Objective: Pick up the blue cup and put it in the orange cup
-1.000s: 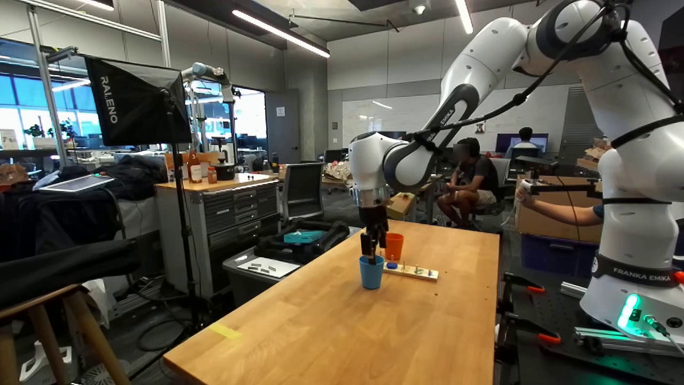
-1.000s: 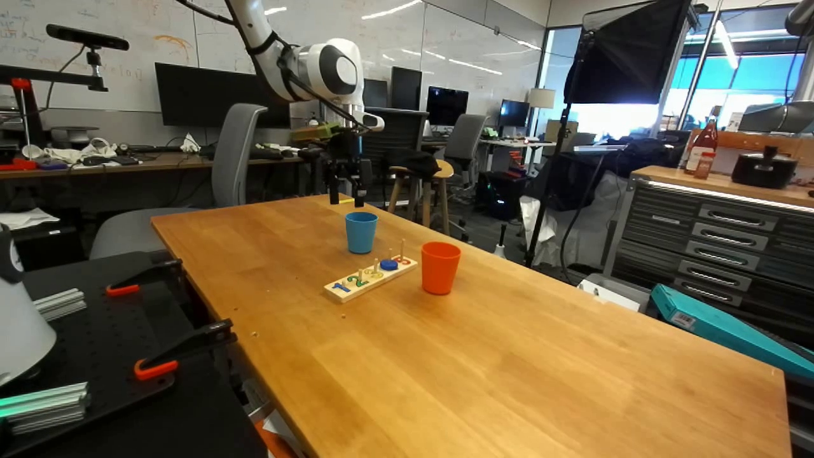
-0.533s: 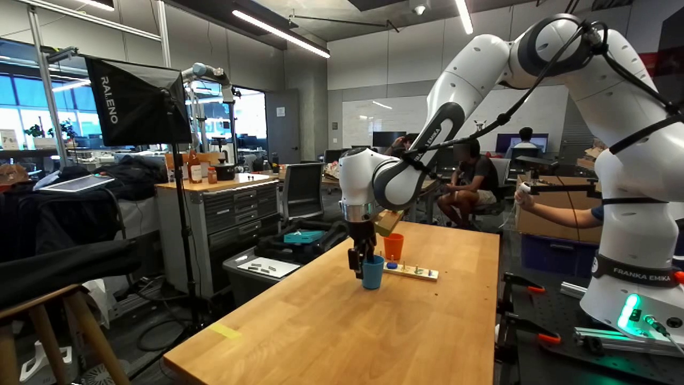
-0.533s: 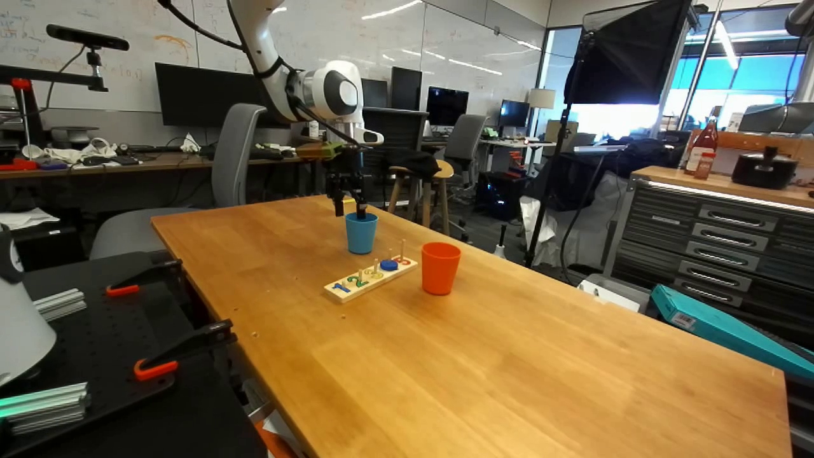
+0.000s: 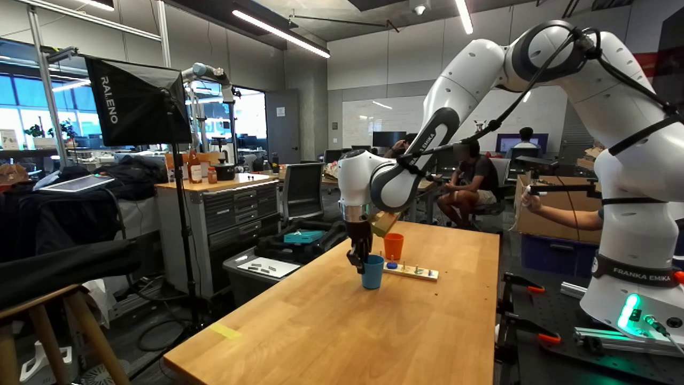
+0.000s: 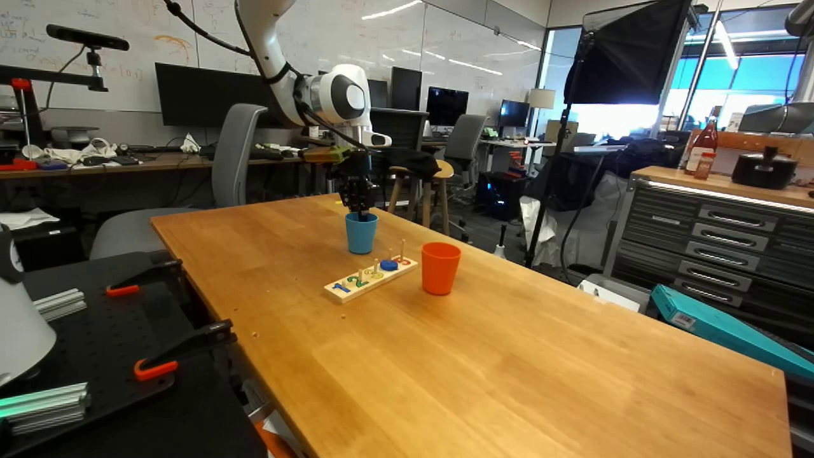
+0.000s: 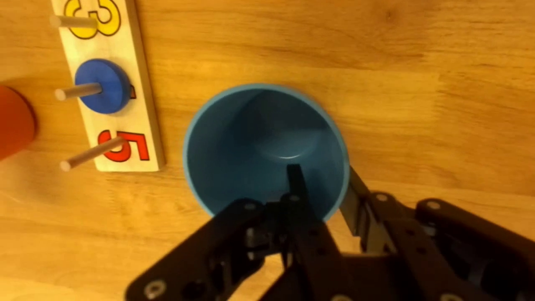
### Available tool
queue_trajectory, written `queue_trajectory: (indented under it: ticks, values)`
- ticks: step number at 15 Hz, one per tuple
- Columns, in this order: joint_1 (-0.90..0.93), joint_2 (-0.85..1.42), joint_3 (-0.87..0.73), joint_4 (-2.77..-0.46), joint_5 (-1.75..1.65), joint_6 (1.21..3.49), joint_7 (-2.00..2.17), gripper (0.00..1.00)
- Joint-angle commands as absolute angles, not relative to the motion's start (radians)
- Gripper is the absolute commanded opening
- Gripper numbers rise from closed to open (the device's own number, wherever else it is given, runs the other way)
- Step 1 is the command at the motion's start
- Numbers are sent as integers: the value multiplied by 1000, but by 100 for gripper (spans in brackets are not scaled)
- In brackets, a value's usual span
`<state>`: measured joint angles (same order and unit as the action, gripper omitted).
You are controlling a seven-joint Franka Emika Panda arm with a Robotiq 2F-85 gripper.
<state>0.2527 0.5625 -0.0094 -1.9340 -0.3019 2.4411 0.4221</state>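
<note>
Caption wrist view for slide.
Claw at blue cup, one finger inside, one outside; peg board and orange cup at left.

"RALENO" stands on the softbox (image 5: 140,107). "FRANKA EMIKA" runs across the robot base (image 5: 636,286), "EMIKA" on the forearm (image 5: 451,88). The board (image 6: 367,281) bears a blue 1, green 2, yellow 3 and red 5; a disc (image 7: 110,92) mostly hides a mark between the last two. Writing on the whiteboard (image 6: 146,25) is unreadable.

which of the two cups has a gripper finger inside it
The blue cup: the wrist view shows one finger of the gripper inside its rim, the other outside. The orange cup stands apart, past the pegged number board, untouched.
</note>
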Motion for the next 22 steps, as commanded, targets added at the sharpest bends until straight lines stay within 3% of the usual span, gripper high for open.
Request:
queue_trajectory:
  ticks: [1,22]
  values:
    - [263,579,-46,-1908,-298,2447,429,1]
    - [88,482,-196,-1738,-314,2095,451,2]
